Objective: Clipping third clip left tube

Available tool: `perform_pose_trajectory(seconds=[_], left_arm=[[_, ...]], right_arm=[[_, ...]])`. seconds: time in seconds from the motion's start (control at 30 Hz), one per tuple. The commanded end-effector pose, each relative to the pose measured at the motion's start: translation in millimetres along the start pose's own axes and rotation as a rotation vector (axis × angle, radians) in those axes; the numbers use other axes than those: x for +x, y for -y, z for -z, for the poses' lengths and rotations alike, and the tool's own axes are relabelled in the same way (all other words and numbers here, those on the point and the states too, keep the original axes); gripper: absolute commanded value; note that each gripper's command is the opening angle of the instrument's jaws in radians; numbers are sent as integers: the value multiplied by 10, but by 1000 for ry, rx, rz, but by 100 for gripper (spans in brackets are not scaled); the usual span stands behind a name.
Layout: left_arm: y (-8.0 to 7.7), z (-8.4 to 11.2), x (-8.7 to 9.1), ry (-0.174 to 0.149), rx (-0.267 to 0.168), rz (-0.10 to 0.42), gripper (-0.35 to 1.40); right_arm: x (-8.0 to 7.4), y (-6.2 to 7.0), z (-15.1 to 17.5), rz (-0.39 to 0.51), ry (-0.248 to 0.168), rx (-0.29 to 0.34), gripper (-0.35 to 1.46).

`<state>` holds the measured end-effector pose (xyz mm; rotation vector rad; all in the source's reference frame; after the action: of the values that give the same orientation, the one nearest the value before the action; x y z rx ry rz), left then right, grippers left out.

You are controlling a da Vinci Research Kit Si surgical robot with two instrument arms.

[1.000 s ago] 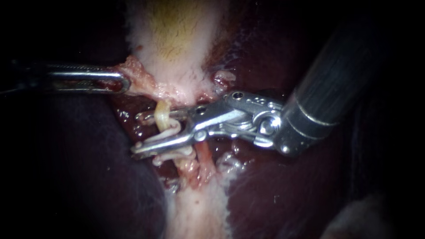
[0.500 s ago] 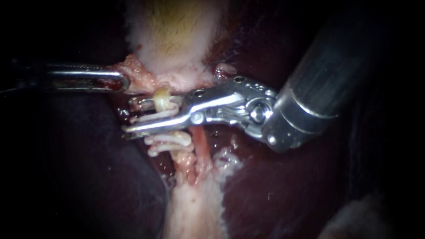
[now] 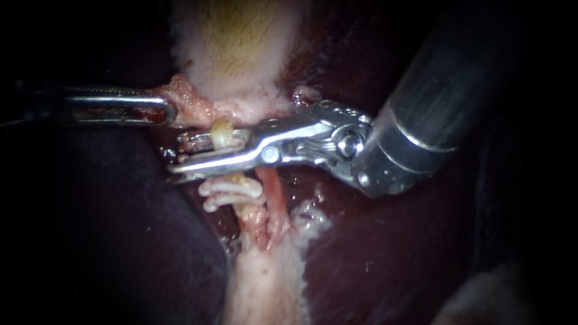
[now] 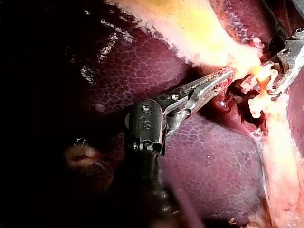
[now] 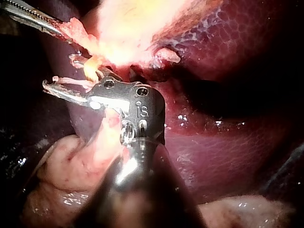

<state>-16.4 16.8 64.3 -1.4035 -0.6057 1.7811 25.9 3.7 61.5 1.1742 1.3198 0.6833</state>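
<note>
Endoscope view shows the right instrument (image 3: 177,157) with jaws holding the third clip (image 3: 208,154) astride the left tube (image 3: 223,129), beside two set clips (image 3: 232,189). The left instrument (image 3: 168,111) clamps tissue (image 3: 186,99) at the gallbladder (image 3: 235,48) edge. A firm final squeeze seems due.

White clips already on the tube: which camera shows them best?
The endoscope view: the clips lie in plain sight just below the right instrument. The left wrist view shows them small, beside that instrument. The right wrist view does not show them clearly.
</note>
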Motion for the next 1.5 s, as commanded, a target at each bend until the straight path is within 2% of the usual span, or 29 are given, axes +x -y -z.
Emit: perform_pose_trajectory(seconds=[0.03, 0.1, 0.5, 0.83, 0.97, 1.13, 1.5], left_arm=[[0, 0, 0, 0, 0, 0, -35], [0, 0, 0, 0, 0, 0, -35], [0, 0, 0, 0, 0, 0, -35], [0, 0, 0, 0, 0, 0, -35], [0, 0, 0, 0, 0, 0, -35], [0, 0, 0, -1, 3, 0, -35], [0, 0, 0, -4, 2, 0, -35]], right_arm=[[0, 0, 1, -28, -2, 0, 42], [-1, 0, 4, -117, -7, 6, 37], [-5, -9, 14, -126, -5, 7, 22], [-11, -11, 19, -123, -2, 8, -34], [-14, -13, 21, -104, -1, 10, -35], [-19, -14, 22, -34, 45, -24, -35], [-22, -14, 21, 3, 55, -28, -35]])
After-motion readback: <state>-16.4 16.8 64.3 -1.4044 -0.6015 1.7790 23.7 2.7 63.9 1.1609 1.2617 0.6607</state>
